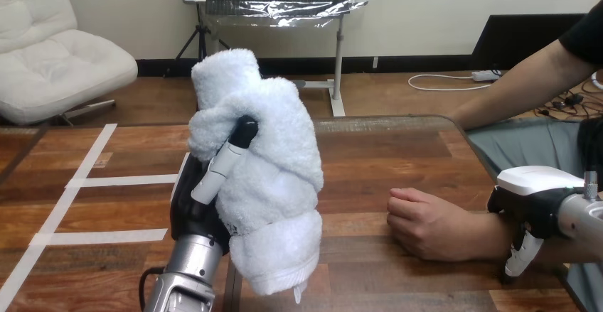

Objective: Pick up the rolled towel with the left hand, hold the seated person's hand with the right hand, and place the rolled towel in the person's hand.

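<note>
Plainly soft, light and squashy by its look, the rolled towel (267, 177) stands in the left hand (189, 211), clenched round its middle, a sound hold, while off to its right the right hand (532, 195) sits over the person's wrist (487, 237), and I cannot tell whether it grasps.

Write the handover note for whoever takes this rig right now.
Left hand: shut on the rolled towel, fingers curled into its folds, towel held upright above the table.
Right hand: over the person's wrist at the view's right; a firm hold cannot be confirmed.
Person's hand: rests on the table as a loose fist, apart from the towel.
Done: towel picked up.
Left: secure the person's hand, then place the towel in it.
</note>
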Robot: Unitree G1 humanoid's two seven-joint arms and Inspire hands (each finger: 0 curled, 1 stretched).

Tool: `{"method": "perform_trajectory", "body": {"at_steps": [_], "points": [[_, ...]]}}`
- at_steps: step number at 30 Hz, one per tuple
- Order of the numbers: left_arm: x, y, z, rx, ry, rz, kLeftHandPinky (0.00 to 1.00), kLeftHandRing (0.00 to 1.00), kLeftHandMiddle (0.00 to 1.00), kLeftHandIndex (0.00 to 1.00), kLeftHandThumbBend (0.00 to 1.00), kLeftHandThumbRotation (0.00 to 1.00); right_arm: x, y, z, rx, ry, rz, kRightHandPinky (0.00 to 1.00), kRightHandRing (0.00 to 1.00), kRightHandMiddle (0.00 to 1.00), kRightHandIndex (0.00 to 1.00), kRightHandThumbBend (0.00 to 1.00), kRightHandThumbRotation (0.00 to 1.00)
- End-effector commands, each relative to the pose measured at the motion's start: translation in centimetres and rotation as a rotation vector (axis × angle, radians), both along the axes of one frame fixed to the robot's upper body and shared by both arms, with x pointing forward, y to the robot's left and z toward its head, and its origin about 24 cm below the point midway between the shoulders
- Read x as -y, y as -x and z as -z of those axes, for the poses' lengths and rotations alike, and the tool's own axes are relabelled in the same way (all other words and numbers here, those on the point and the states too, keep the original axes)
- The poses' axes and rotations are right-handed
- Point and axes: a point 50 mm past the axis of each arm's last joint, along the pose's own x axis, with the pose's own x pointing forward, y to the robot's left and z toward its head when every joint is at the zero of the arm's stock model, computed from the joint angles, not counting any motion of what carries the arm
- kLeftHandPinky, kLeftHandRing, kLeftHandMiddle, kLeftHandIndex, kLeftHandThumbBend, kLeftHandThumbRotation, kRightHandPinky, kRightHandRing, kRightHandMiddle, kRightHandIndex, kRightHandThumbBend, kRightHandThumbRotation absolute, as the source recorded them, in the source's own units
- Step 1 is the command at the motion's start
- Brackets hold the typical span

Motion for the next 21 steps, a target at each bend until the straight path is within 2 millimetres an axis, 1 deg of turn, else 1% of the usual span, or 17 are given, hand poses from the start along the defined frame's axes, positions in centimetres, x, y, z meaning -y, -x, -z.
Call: {"method": "perform_trajectory", "body": {"at_steps": [1, 6, 15, 21], "points": [[1.9, -1.9, -1.9, 0.052, 0.076, 0.010, 0.30, 0.37, 0.43, 0.51, 0.69, 0.00, -0.2, -0.6, -1.6, 0.083, -0.031, -0.017, 0.34, 0.43, 0.50, 0.52, 0.75, 0.00], [1.8, -2.4, -1.4, 0.026, 0.034, 0.007, 0.30, 0.37, 0.43, 0.51, 0.69, 0.00, -0.2, -0.6, -2.0, 0.112, -0.055, -0.014, 0.36, 0.44, 0.51, 0.52, 0.76, 0.00], [1.8, -3.4, -0.7, -0.040, -0.021, 0.001, 0.29, 0.37, 0.43, 0.50, 0.73, 0.00, -0.2, -0.5, -2.9, 0.170, -0.100, -0.008, 0.37, 0.45, 0.51, 0.53, 0.76, 0.00], [1.9, -4.1, -0.3, -0.079, -0.060, 0.006, 0.29, 0.36, 0.42, 0.49, 0.74, 0.00, -0.3, -0.4, -3.7, 0.204, -0.117, -0.008, 0.41, 0.49, 0.54, 0.53, 0.75, 0.00]]}}
